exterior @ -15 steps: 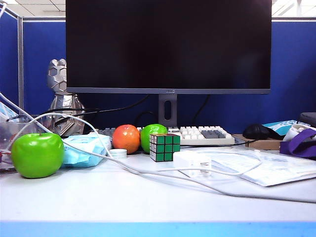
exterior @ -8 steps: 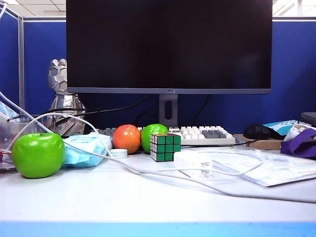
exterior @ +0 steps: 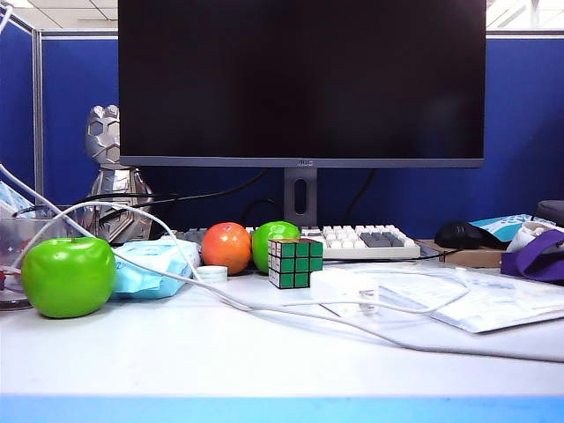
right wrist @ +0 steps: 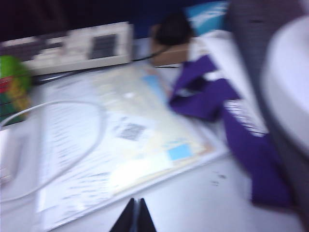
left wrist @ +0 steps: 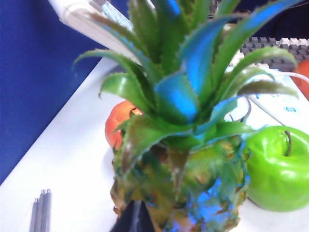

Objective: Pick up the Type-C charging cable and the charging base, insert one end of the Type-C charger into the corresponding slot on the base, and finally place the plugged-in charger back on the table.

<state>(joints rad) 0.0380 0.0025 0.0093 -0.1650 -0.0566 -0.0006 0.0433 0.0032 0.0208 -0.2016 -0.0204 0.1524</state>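
The white charging base lies on the table right of the Rubik's cube. The thin Type-C charging cable loops from it over the papers; whether its plug sits in the base I cannot tell. Neither gripper shows in the exterior view. My left gripper is shut and empty, close against a pineapple. My right gripper is shut and empty above bare table beside the papers, in a blurred picture. The cable curves across those papers ahead of it.
A longer white cord crosses the table from the left. A green apple, blue masks, an orange fruit, keyboard and monitor stand behind. A purple strap lies beside the papers.
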